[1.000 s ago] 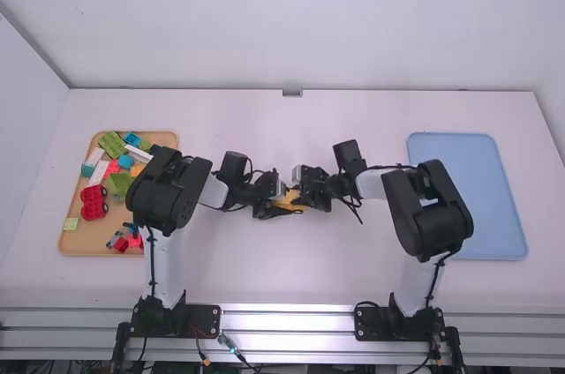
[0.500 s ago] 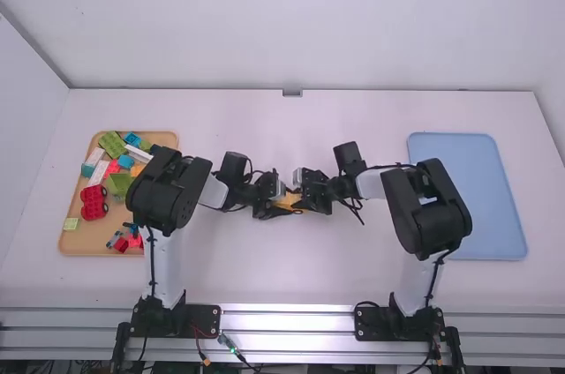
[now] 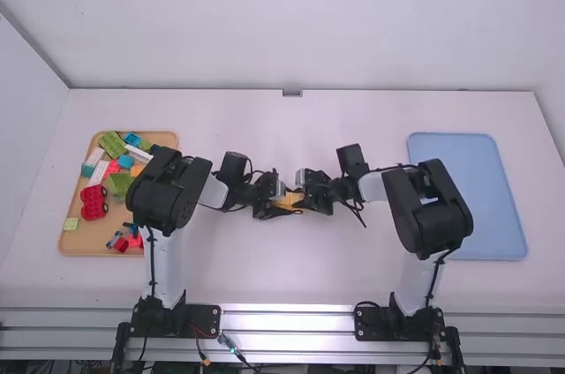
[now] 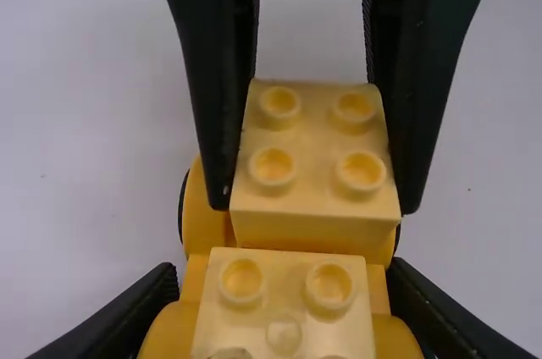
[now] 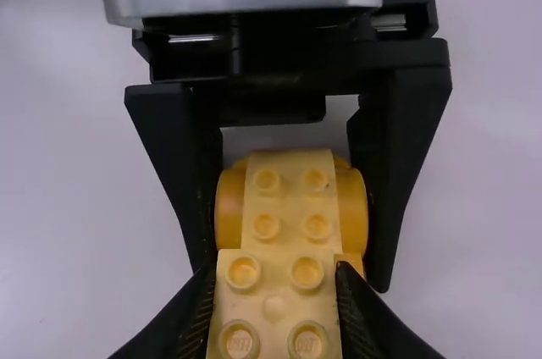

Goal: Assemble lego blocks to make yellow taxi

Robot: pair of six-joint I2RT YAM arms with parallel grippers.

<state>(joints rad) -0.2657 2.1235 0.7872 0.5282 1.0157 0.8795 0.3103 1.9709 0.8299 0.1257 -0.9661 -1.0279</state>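
The left gripper (image 3: 284, 208) is clamped around the yellow wheeled base (image 4: 284, 291), a finger at each side. Facing it, the right gripper (image 3: 302, 198) pinches a yellow four-stud block (image 4: 313, 147) over the base's end nearer that gripper; whether they are joined, I cannot tell. Left of the left gripper lies the tray of loose bricks (image 3: 76, 249).

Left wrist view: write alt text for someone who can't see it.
The right gripper holds a yellow four-stud block between its fingers, at one end of a studded yellow base. The left gripper clasps the base's rounded sides at the bottom edge. Behind is the white table.
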